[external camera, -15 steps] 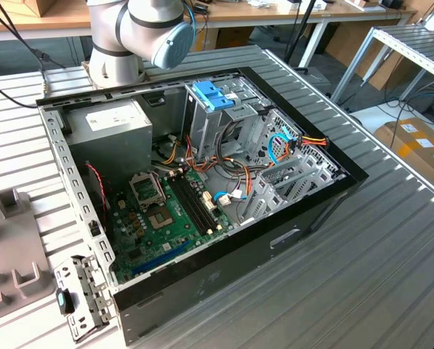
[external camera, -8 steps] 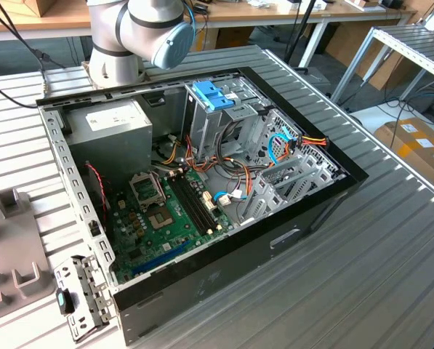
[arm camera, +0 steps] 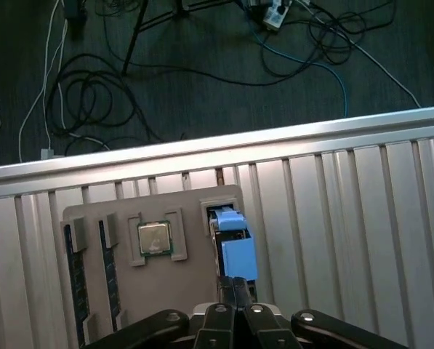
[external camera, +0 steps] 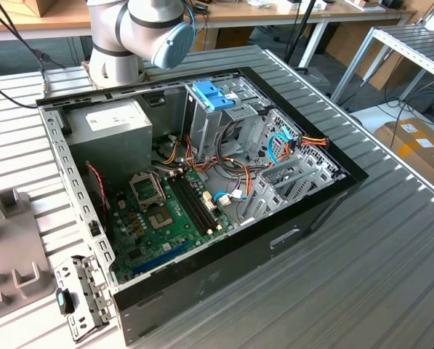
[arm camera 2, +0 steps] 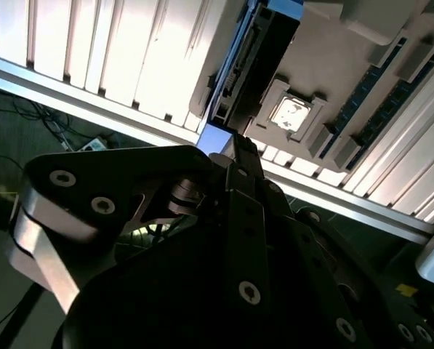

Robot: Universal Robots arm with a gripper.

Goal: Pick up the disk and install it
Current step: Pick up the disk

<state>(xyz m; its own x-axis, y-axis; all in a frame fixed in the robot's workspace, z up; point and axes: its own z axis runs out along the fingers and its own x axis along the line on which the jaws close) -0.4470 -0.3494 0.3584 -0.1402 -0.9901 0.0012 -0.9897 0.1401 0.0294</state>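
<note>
Heads up, your gripper (arm camera: 235,282) is hanging over the grey parts tray (arm camera: 187,298), not over the computer case (external camera: 315,211). In the first wrist view the jaws look clenched together with nothing between them.

The disk (arm camera: 230,233) is parked on its edge in a slot of that tray, and in the second wrist view you see its dark side (arm camera 2: 264,65) running away from the gripper (arm camera 2: 235,156). A light-blue plastic piece (arm camera: 239,258) sits on the disk right by the gripper's tip, so that's the closest thing to it.

Neighbours in the tray: a processor chip (arm camera: 154,238) in its own pocket just beside the disk's slot, then memory sticks (arm camera: 78,254) further along. The tray lies on the ribbed metal table (arm camera: 362,218), and loose cables (arm camera: 93,94) are all over the floor past the table's edge.

In the exterior view the case lies open on the table with the arm (external camera: 144,29) behind it. Inside you've got a blue bracket (external camera: 213,94) on top of the drive cage, a grey box with a white sticker (external camera: 111,123), the green motherboard (external camera: 166,218) and a tangle of wires (external camera: 202,171) near the cage.
</note>
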